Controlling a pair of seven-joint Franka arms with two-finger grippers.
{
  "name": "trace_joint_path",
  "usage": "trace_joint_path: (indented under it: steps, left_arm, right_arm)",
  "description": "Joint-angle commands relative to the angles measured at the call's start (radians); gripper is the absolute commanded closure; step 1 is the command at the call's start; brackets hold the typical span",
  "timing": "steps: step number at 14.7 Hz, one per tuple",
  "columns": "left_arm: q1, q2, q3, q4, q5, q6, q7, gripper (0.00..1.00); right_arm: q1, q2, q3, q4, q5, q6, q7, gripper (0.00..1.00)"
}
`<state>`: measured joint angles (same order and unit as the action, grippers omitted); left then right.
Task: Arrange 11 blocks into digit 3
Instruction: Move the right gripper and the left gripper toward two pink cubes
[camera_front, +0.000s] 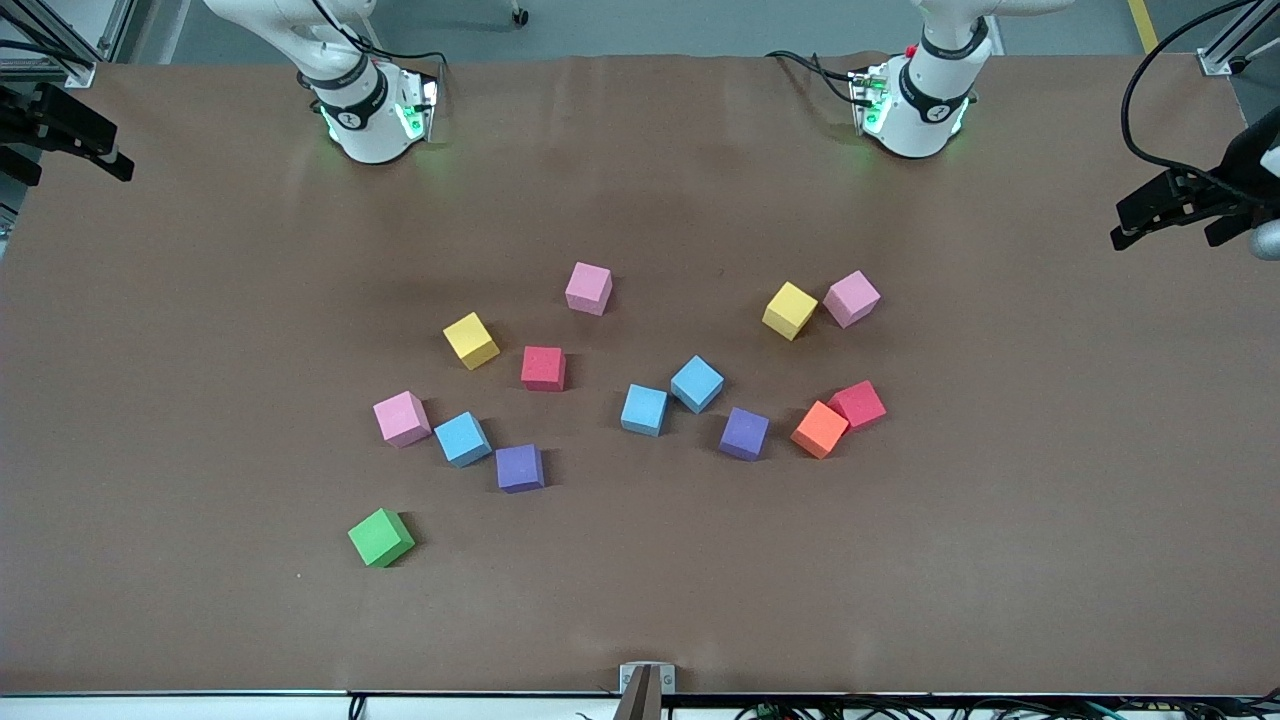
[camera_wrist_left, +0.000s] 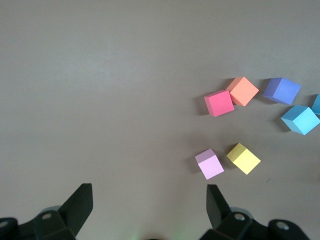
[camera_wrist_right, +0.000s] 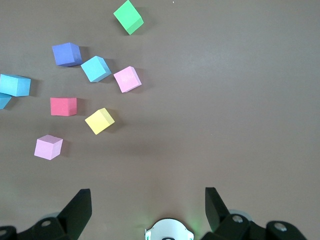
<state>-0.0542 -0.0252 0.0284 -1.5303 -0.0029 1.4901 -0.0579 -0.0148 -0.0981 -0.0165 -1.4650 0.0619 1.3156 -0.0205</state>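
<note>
You have no digit 3 yet: the blocks lie scattered mid-table, turned every which way. A yellow block (camera_front: 790, 310) sits close to a pink block (camera_front: 852, 298) toward the left arm's end; a red block (camera_front: 858, 404) touches the orange cube (camera_front: 820, 429). The green cube (camera_front: 380, 537) sits nearest the front camera. Your left gripper (camera_wrist_left: 149, 202) and right gripper (camera_wrist_right: 148, 202) hang spread wide, holding nothing, both arms waiting
</note>
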Motion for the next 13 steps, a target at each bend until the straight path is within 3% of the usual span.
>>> trace_joint_path:
  steps: [1,5,13]
  left_arm:
    - [0.004,-0.007,0.001,-0.004,-0.017,-0.021,0.0,0.0]
    - [0.001,-0.001,0.001,0.015,-0.017,-0.019,-0.005,0.0]
    - [-0.052,0.024,-0.005,-0.017,-0.022,-0.077,-0.059,0.0]
  right_arm:
    - [0.001,-0.031,-0.002,-0.035,-0.008,0.008,-0.012,0.0]
    - [0.012,-0.031,0.0,-0.035,-0.059,0.008,-0.016,0.0]
    - [0.006,-0.015,-0.008,-0.017,-0.063,0.011,-0.009,0.0]
